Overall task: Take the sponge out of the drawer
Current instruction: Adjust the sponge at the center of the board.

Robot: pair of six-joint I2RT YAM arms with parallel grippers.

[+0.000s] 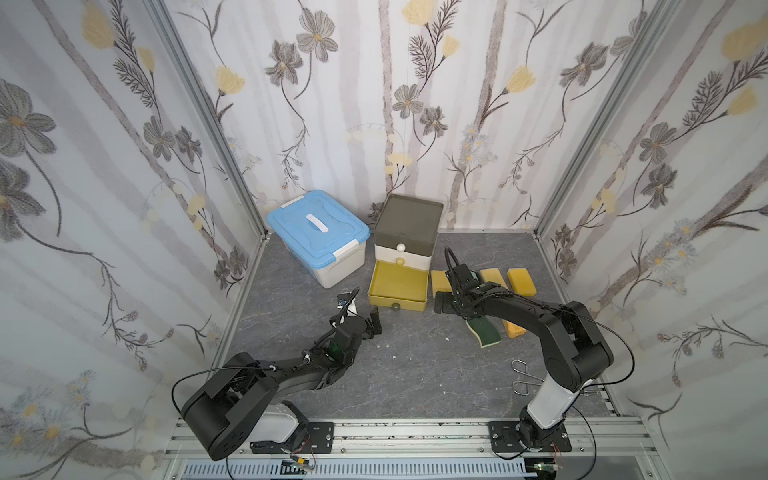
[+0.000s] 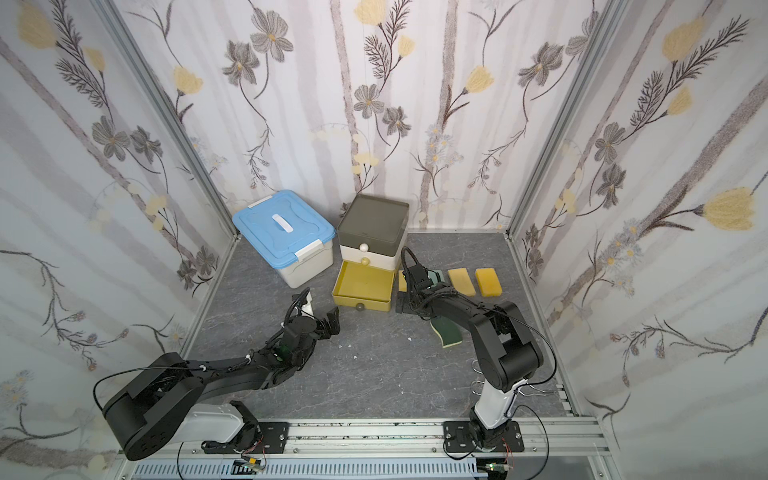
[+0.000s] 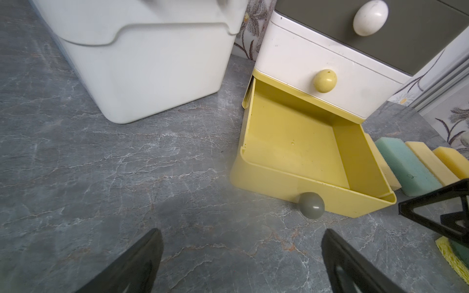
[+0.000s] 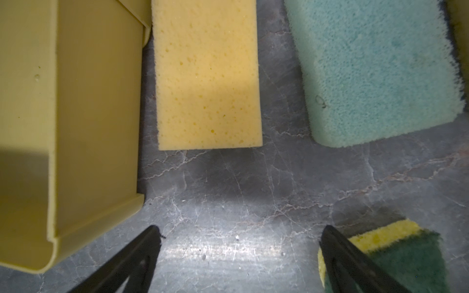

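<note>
Since the yellow drawer point(image 3: 299, 142) stands pulled out and bare, the sponge is likely already out: a yellow sponge point(image 4: 208, 76) lies on the worktop point(image 1: 415, 365) just beside it. Left gripper point(image 3: 241, 230) and right gripper point(image 4: 238, 233) hang with jaws released, empty. Foam looks light and squashy; pinch across its narrow width.

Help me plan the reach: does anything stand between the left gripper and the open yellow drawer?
Nothing visible does. Only table lies between the left gripper, jaws open, and the front of the yellow drawer. The drawer holds no sponge; a yellow sponge and a teal sponge lie on the table beside it.
</note>
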